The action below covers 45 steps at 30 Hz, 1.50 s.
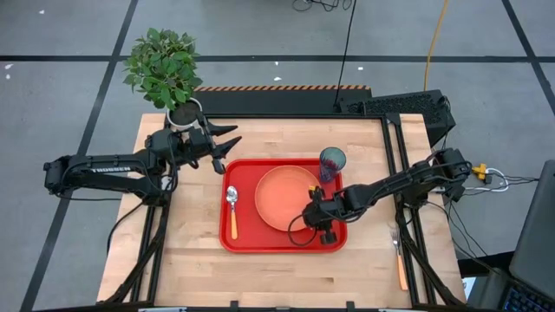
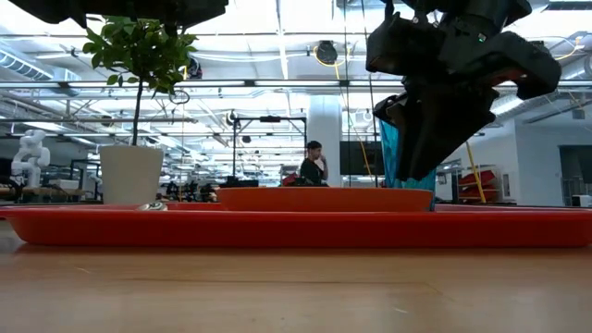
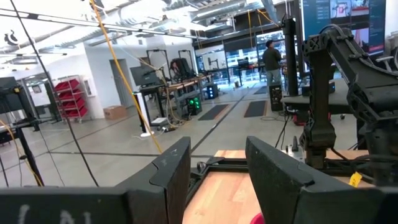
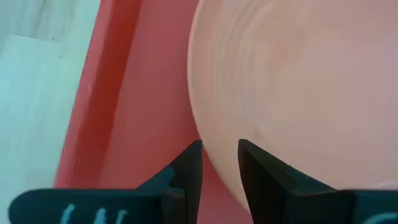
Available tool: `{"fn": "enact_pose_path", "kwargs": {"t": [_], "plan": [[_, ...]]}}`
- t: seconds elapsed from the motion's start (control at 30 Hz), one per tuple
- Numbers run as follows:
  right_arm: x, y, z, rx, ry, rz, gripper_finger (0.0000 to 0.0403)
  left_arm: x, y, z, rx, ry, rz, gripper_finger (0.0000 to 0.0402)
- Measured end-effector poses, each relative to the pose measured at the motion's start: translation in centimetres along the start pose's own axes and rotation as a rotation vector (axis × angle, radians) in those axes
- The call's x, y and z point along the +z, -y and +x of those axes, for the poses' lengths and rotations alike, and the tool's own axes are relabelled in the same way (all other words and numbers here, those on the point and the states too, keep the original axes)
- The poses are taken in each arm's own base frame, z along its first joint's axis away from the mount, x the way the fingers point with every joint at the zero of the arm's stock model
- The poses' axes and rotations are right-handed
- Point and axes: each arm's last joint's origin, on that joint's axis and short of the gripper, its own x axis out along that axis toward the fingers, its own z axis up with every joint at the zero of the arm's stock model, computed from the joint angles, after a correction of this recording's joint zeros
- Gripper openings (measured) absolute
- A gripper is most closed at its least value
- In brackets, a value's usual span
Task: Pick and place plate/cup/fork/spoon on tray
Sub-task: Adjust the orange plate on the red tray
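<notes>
On the tray (image 1: 282,240), the plate (image 1: 286,198) is lying flat at centre; my right claw (image 1: 323,227) is hovering at its five o'clock rim, fingers parted, pinching nothing. Fork (image 1: 400,256) is waiting off-tray at four o'clock.

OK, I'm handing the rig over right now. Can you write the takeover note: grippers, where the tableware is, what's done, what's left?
Left gripper: open, empty, hovering over the table past the tray's far left corner, near the potted plant.
Right gripper: low over the tray's near right part, fingers part open astride the plate's rim, not clamped.
On the tray: plate in the middle, spoon left of it, cup at the far right corner.
Off the tray: fork on the table to the right, near the front edge.
Done: plate, spoon, cup. Left: clear the right gripper from the plate, then pick up the fork and place it on the tray.
</notes>
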Motion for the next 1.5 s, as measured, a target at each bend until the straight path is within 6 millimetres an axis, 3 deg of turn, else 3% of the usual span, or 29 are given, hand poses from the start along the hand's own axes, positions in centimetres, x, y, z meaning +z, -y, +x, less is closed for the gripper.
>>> {"fn": "enact_pose_path", "kwargs": {"t": [0.27, 0.57, 1.27, 1.5], "plan": [[-0.1, -0.4, 0.1, 0.021, -0.003, 0.022, 0.0093, 0.0, 0.0, 0.0, 0.000, 0.001, 0.001, 0.0159], [-1.6, -0.3, 1.1, 0.018, 0.002, 0.033, 0.0093, 0.0, 0.0, 0.0, 0.000, 0.001, -0.001, 0.0159], [-1.5, -0.5, 1.1, 0.077, -0.001, 0.078, 0.0093, 0.0, 0.0, 0.0, 0.001, 0.001, -0.001, 0.0159], [-0.3, -0.7, 0.2, 0.111, 0.077, 0.063, 0.0093, 0.0, 0.0, 0.0, 0.000, 0.001, -0.001, 0.0159]]}}
